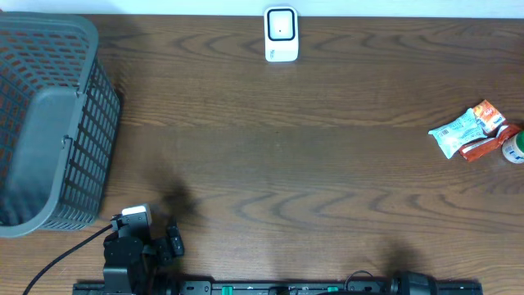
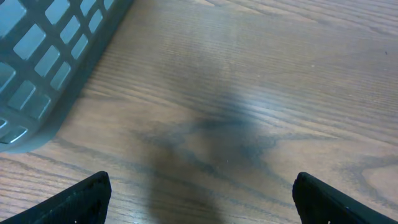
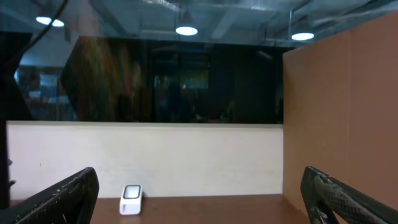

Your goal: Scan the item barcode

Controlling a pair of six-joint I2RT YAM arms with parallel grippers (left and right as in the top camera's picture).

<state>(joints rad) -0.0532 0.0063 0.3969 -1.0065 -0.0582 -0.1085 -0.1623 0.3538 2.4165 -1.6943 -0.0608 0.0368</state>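
The white barcode scanner [image 1: 281,34] stands upright at the table's far edge, and it also shows small in the right wrist view as the scanner [image 3: 131,200]. The items lie at the far right: a white-blue packet [image 1: 460,131], a red-orange packet [image 1: 489,135] and a white-green bottle [image 1: 514,149]. My left gripper [image 2: 202,178] hangs open over bare wood by the near left edge, holding nothing. My right gripper [image 3: 199,172] is open and empty, pointing level toward the back wall. Of the right arm, only the base [image 1: 413,284] shows from overhead.
A large grey mesh basket [image 1: 49,123] fills the left side of the table, and its corner [image 2: 43,68] lies close to my left gripper. A brown side panel [image 3: 342,118] rises at the right. The left arm [image 1: 131,246] sits at the near edge.
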